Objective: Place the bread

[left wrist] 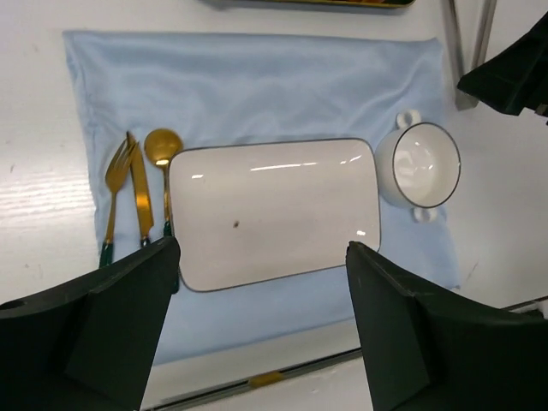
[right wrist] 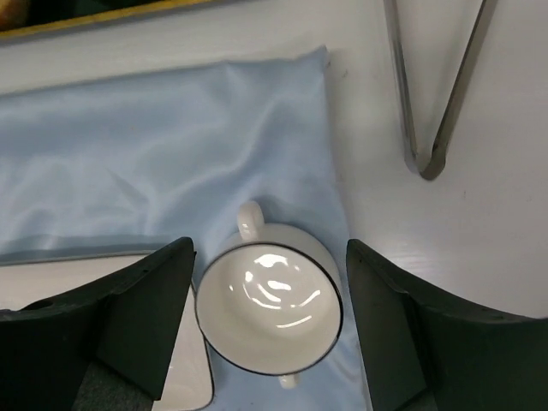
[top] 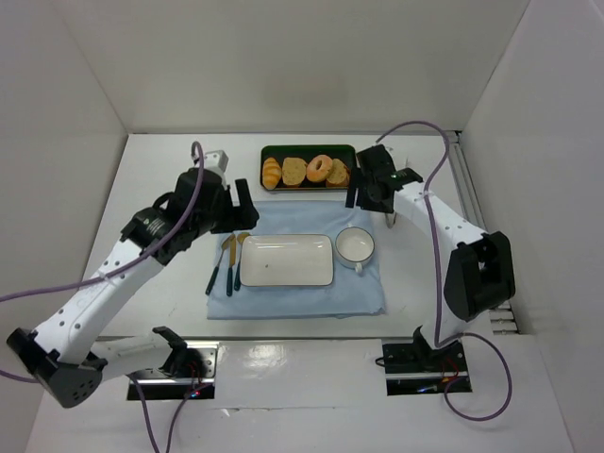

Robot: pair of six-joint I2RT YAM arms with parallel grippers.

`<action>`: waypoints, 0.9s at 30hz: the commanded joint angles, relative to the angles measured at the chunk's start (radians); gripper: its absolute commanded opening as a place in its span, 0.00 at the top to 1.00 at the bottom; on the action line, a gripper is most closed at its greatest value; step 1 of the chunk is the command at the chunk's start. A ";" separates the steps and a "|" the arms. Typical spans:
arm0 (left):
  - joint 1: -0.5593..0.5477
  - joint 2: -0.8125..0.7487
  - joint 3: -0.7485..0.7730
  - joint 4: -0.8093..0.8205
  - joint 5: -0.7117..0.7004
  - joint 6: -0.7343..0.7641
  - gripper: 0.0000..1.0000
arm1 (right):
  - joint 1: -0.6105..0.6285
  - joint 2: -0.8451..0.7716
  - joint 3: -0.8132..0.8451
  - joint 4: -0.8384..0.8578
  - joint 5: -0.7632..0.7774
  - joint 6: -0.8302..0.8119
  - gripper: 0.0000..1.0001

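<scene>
white table (top: 160, 170), bagel (top: 319, 168) in green tray (top: 308, 147) (beside other breads (top: 294, 171)), left hand (left wrist: 261, 248) and right hand (right wrist: 267, 248) both spread apart, empty

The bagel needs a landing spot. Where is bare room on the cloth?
The white rectangular plate is bare, and so is the blue cloth strip between it and the green tray. Crowded: cutlery left of the plate, bowl right.

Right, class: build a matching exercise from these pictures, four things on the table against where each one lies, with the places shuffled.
Things: 1 bagel; 2 plate; 3 bowl; 4 fork.
Places: A left side of the blue cloth; B in the dark tray; C the cloth's middle; D just right of the plate.
Pairs: 1-B, 2-C, 3-D, 4-A.
</scene>
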 commanded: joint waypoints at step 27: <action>-0.060 -0.171 -0.239 0.235 -0.289 0.127 0.06 | -0.109 -0.028 -0.081 0.047 0.249 -0.018 0.20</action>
